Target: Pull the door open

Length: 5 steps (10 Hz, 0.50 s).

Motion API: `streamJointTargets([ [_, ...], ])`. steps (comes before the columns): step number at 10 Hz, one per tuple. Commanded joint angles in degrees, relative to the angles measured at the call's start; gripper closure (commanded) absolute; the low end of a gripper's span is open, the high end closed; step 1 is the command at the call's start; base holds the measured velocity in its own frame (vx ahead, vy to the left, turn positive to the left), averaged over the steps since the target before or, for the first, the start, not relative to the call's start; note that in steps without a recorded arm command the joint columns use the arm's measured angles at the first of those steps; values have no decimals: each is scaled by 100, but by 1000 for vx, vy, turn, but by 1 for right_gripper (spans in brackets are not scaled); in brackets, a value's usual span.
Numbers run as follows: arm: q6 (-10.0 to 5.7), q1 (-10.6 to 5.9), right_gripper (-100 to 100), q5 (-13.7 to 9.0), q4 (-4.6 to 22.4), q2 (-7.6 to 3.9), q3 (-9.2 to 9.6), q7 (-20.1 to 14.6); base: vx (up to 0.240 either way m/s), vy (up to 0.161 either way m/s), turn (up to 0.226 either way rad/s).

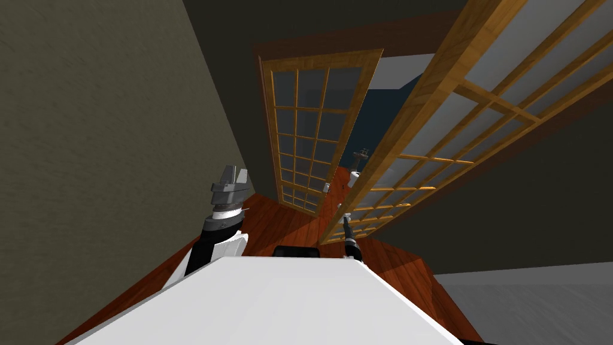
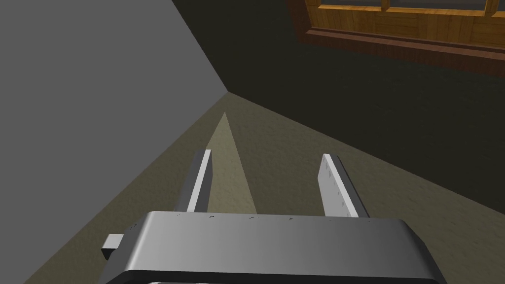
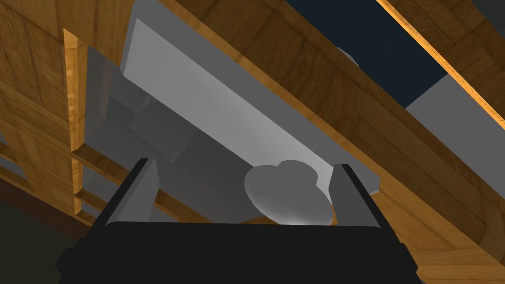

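Right gripper (image 3: 244,166) is up at the door (image 1: 461,114), fingers (image 3: 140,190) spread wide. The round grey knob (image 3: 288,195) sits between them, right up beside one finger with a clear gap to the other, nothing pinched. The knob stands off a long grey plate (image 3: 207,108) running along the door's wooden free edge. From the head view that glazed, wood-framed door stands angled into the room over the red-brown floor (image 1: 287,221), its twin leaf (image 1: 311,126) across the gap. Left gripper (image 1: 232,178) is raised beside the wall, fingers (image 2: 338,185) spread apart, holding nothing
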Motion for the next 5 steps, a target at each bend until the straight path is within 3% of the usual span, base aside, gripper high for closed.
streamJointTargets([
  [1,136,139,100,-62,-279,-118,-125,-47,6,18,23],
  [3,136,139,100,-62,-279,-118,-125,-47,-1,12,-9],
  [5,103,112,100,-230,-277,-162,59,-437,-36,-44,94],
])
